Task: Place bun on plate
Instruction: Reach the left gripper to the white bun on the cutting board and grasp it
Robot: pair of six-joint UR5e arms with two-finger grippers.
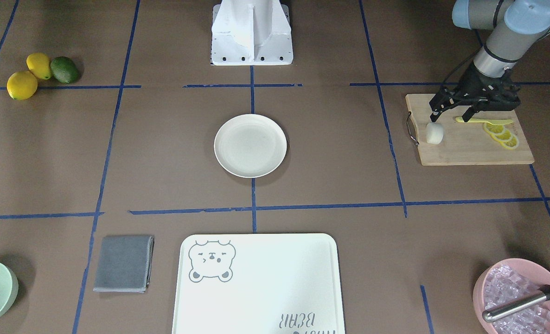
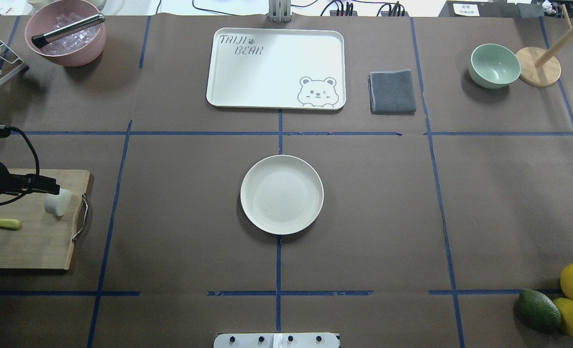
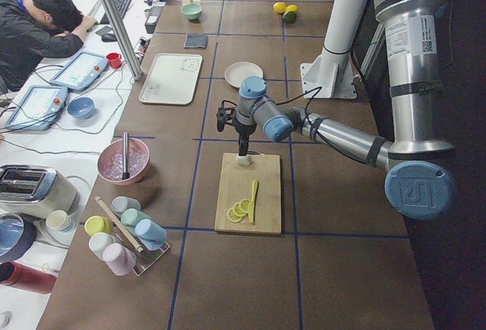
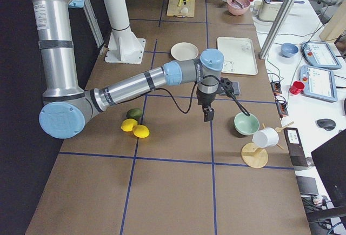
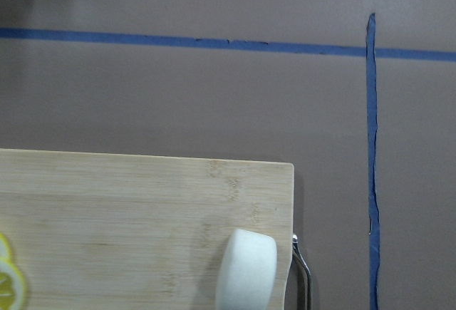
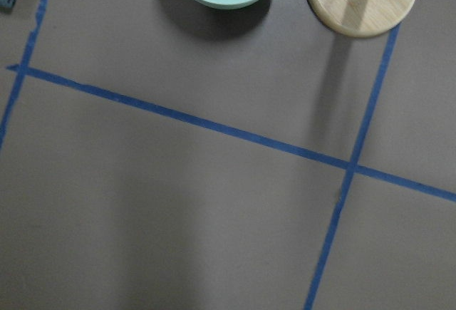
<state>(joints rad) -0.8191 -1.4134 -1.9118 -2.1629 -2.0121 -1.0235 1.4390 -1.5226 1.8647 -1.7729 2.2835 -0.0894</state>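
Observation:
The bun (image 1: 434, 133) is a small white lump near the corner of a wooden cutting board (image 1: 470, 150), by its metal handle. It also shows in the overhead view, bun (image 2: 57, 202), and at the bottom of the left wrist view, bun (image 5: 246, 271). My left gripper (image 1: 451, 115) hovers over the board just behind the bun, open, holding nothing. Its fingertips (image 2: 50, 184) hang above and just behind the bun. The round cream plate (image 1: 250, 145) lies bare at the table's centre, plate (image 2: 281, 194). My right gripper (image 4: 206, 113) hangs over bare table near the mint bowl; it is open, holding nothing.
Lemon slices (image 1: 502, 134) and a yellow utensil (image 1: 483, 121) lie on the board. A bear-printed tray (image 2: 276, 67), grey cloth (image 2: 392, 91), mint bowl (image 2: 494, 65), wooden stand (image 2: 537, 66), pink ice bowl (image 2: 66, 36), two lemons and an avocado (image 2: 537, 309) ring the table.

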